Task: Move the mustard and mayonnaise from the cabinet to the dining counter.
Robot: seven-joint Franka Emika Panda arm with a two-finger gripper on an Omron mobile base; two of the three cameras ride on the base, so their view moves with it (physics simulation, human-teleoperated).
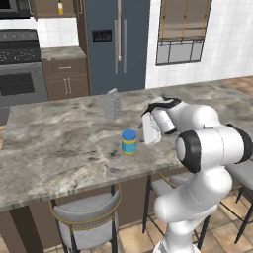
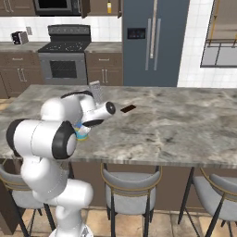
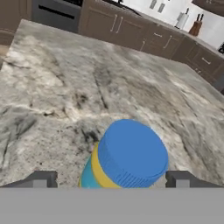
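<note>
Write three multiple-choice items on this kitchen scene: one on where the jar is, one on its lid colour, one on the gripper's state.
1. Where does the mayonnaise jar stand?
A. in the cabinet
B. on the dining counter
C. on a stool

2. What colour is its lid?
A. red
B. white
C. blue

3. How is the gripper?
A. open, jaws either side of the jar
B. shut on the jar
C. shut on the mustard

Key: 1 B, the jar sits upright on the marble top. 2 C, the hand view shows a blue lid. 3 A, both fingertips stand clear of the jar.
</note>
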